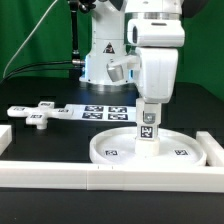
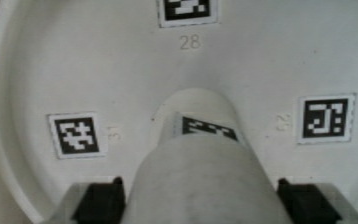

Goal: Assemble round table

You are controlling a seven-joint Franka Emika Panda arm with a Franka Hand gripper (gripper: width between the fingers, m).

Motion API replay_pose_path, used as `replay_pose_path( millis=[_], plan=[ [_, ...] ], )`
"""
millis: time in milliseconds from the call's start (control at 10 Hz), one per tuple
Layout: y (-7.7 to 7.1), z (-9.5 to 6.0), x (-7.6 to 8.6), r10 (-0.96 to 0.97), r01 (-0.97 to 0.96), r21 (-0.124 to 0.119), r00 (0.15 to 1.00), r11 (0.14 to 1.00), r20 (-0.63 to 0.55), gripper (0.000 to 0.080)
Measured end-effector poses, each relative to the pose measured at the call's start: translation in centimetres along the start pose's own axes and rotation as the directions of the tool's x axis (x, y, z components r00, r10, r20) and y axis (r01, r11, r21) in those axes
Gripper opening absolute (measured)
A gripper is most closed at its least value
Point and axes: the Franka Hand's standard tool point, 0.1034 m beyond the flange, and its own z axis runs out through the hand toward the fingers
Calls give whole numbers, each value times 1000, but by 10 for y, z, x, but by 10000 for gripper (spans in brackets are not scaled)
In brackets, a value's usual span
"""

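Note:
The large rimmed round disc (image 1: 150,149) lies flat on the black table, against the front white rail. My gripper (image 1: 148,122) is shut on the short cylindrical leg (image 1: 148,129) and holds it upright over the middle of the disc. In the wrist view the leg (image 2: 204,150) runs out from between my two black fingertips (image 2: 101,198) toward the disc's centre, with tags on the disc (image 2: 87,60) on either side. Whether the leg's lower end touches the disc I cannot tell. The cross-shaped four-armed foot (image 1: 37,112) lies on the table at the exterior view's left.
The marker board (image 1: 104,111) lies behind the disc, near the robot base (image 1: 108,62). A long white rail (image 1: 110,177) runs along the front, with a short one (image 1: 4,134) at the exterior view's left and another (image 1: 215,145) at its right.

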Motion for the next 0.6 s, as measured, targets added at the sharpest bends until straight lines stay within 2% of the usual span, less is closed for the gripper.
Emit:
replay_pose_path(
  millis=[200, 300, 600],
  plan=[
    [-1, 0, 0, 141, -141, -7, 990, 990, -5, 410],
    [-5, 0, 0, 239, -239, -24, 971, 971, -15, 410],
    [-9, 0, -1, 510, -511, -19, 860, 859, -26, 410]
  ],
)
